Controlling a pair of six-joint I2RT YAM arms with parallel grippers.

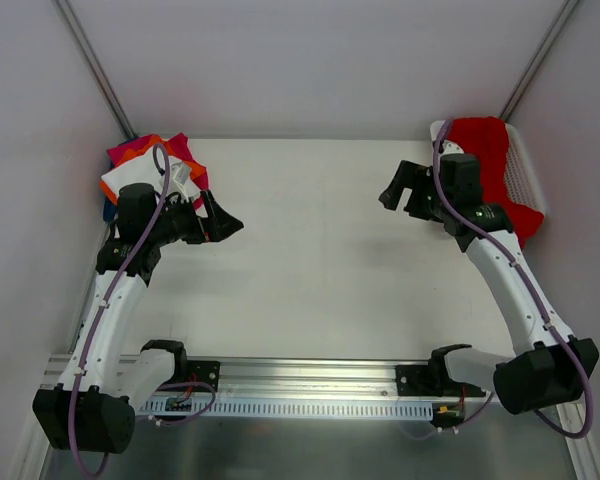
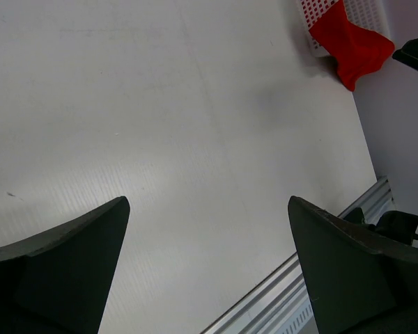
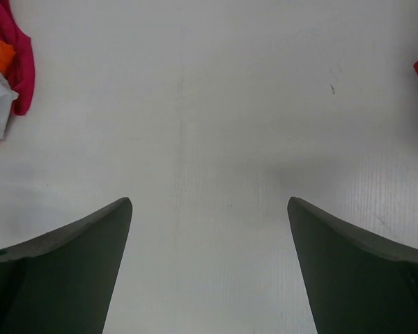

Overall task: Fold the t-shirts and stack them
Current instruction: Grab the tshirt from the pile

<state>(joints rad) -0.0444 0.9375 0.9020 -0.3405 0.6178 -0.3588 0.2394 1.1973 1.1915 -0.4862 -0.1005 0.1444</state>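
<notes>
Both tools stand wide open and hold nothing. The right tool [image 1: 398, 188] hovers over the bare table [image 1: 320, 270] just beside the basket [image 1: 528, 175], on its inner side. The left tool [image 1: 230, 218] hovers well apart from the basket, at the opposite side of the table.

The red t-shirt [image 1: 485, 145] lies crumpled in the basket and hangs over its near wall. The folded t-shirts [image 1: 150, 160], white on top with orange and magenta below, make a pile in the far corner opposite to the basket.

I judge the red t-shirt to be light, soft and limp: it will sag when lifted, and it can catch on the mesh of the basket. A good place to take it is the loose part that hangs outside the basket, pinching a thick fold of cloth.

The right arm covers a part of the red t-shirt, so I cannot find its collar or sleeves. The left arm hides a part of the pile; only a bit of blue shows, and how many shirts lie there I cannot tell
</notes>
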